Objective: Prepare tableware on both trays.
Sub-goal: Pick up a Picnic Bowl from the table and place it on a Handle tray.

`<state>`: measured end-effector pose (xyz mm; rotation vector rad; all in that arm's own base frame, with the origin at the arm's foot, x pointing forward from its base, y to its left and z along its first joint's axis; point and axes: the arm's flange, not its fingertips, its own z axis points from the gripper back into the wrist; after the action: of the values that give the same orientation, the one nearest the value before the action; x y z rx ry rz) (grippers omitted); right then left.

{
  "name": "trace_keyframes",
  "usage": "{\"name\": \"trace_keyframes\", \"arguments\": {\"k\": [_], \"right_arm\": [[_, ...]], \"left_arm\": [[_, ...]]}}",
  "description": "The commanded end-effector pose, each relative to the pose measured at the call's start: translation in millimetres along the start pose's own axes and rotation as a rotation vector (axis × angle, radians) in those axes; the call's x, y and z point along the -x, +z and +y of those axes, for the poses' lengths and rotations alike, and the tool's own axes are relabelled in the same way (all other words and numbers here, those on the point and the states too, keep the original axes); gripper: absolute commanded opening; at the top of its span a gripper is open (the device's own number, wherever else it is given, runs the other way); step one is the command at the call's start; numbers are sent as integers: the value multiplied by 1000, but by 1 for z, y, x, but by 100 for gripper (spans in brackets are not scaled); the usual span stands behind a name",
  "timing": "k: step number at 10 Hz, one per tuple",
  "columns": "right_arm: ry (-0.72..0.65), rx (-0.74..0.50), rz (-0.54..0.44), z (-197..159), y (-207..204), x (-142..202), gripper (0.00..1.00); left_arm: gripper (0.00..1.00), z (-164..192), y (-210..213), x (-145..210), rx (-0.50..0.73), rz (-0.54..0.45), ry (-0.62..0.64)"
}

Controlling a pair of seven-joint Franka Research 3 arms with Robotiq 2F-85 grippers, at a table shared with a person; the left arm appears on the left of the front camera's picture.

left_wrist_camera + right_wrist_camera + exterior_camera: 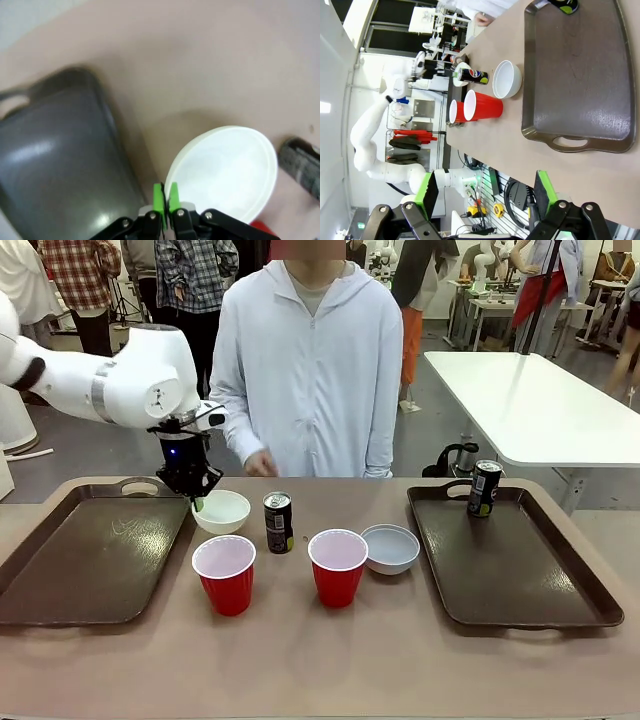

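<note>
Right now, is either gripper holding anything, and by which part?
The left gripper pinches the white bowl by its rim, on the side nearest the left tray. The right gripper is open and holds nothing.

A dark brown rectangular plastic tray (90, 560) lies at the table (330, 670)'s left edge. A second tray (520, 570) lies at its right, with a slim dark drink can (484, 488) at its far end. Between them, a small round white bowl (222, 511) and a second can (278, 522) stand behind two red plastic cups (224, 573) (338, 566), with a second bowl (391, 548) rightmost.
</note>
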<state>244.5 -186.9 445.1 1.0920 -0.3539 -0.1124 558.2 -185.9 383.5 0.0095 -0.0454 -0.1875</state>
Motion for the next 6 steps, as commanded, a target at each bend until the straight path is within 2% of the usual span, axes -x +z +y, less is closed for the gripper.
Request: {"name": "trace_keyframes", "arguments": {"k": [1, 3, 6], "right_arm": [[14, -17, -9, 0, 0, 0, 100], [14, -17, -9, 0, 0, 0, 100], [14, -17, -9, 0, 0, 0, 100]], "left_arm": [[0, 12, 58, 49, -21, 5, 55], [0, 38, 96, 88, -17, -27, 55], [0, 92, 109, 123, 41, -31, 90]]}}
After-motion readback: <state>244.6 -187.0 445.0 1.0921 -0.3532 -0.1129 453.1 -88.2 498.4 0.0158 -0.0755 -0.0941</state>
